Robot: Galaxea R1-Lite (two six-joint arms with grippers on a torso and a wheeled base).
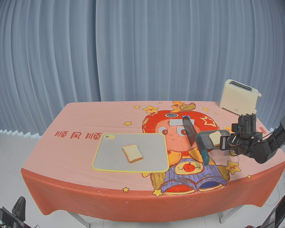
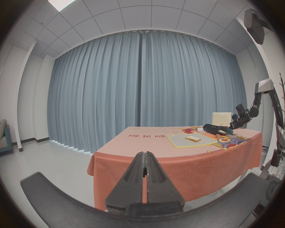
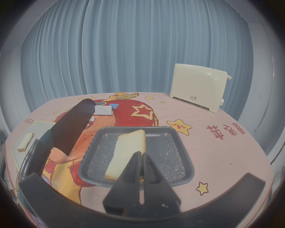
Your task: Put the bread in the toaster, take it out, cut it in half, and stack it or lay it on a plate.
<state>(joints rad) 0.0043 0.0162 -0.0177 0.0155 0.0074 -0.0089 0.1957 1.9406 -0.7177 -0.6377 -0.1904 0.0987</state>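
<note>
plating step: one bread half [image 3: 126,154] lies on grey tray [image 3: 160,128]; right gripper [image 3: 142,155] over it, clenched on nothing. next: open, fetch other half [image 1: 132,153] from cutting board [image 1: 154,142], 9 o'clock of tray. left gripper [image 2: 145,154] clenched, off table.

Premises: a staged test room, not a domestic kitchen. Evidence: a full-height grey-blue curtain [image 2: 142,80] screens the back wall. The ceiling [image 2: 148,14] is office-type panelling with a recessed light [image 2: 61,3]. The floor [image 2: 59,160] is pale. A toaster [image 1: 239,97] stands on a surface [image 1: 89,124] under a cartoon-print cloth.
</note>
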